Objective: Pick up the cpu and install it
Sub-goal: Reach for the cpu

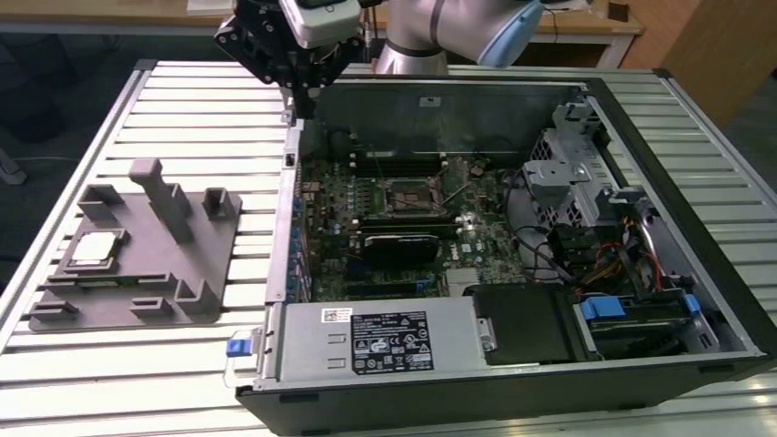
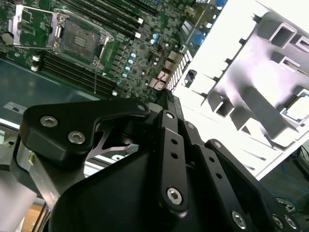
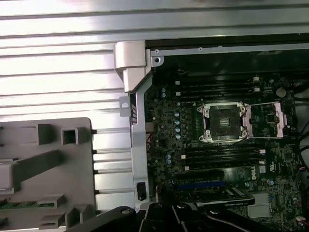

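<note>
The cpu (image 1: 95,250) is a small silver square lying flat in a recess of the grey fixture block (image 1: 182,273), on the exterior view's left. The second wrist view shows the cpu (image 2: 297,108) at the edge of the picture. My gripper (image 1: 304,100) hangs high over the far left corner of the open computer case, well away from the cpu, with its fingers drawn together and nothing between them. In the second wrist view the gripper (image 2: 165,94) tapers to one tip. The motherboard socket (image 1: 407,193) (image 3: 222,123) (image 2: 79,36) lies open with its metal frame raised.
The open computer case (image 1: 680,164) stands on a slatted metal table (image 1: 182,100), with the power supply (image 1: 377,339) at its near side and drive cages and cables (image 1: 583,209) on the exterior view's right. An upright post (image 1: 164,196) rises from the fixture block.
</note>
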Robot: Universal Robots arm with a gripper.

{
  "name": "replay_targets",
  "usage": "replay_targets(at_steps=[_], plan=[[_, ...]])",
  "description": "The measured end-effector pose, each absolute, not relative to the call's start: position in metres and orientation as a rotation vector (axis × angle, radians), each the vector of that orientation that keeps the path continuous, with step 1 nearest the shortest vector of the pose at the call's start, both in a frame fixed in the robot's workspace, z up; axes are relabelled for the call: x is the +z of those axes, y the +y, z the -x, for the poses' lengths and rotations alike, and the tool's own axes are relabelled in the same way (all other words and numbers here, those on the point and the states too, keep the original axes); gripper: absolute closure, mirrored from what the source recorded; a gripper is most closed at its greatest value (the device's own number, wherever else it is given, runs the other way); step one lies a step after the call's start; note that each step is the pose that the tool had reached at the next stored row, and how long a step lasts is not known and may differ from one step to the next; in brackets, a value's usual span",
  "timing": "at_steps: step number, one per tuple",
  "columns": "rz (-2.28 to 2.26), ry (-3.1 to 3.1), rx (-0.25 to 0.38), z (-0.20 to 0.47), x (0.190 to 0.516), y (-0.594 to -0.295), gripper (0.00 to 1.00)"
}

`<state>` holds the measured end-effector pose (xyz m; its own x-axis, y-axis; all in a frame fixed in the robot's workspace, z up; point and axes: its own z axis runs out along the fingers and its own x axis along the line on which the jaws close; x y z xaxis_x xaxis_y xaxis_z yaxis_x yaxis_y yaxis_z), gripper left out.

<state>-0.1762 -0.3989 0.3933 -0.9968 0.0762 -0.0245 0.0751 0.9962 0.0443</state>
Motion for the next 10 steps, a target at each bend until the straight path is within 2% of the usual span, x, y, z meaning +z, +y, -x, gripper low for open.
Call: replay_targets(at_steps=[10], plan=[[-0.118, 3.112, 0.068, 0.189, 0.393, -0.399, 0.89]])
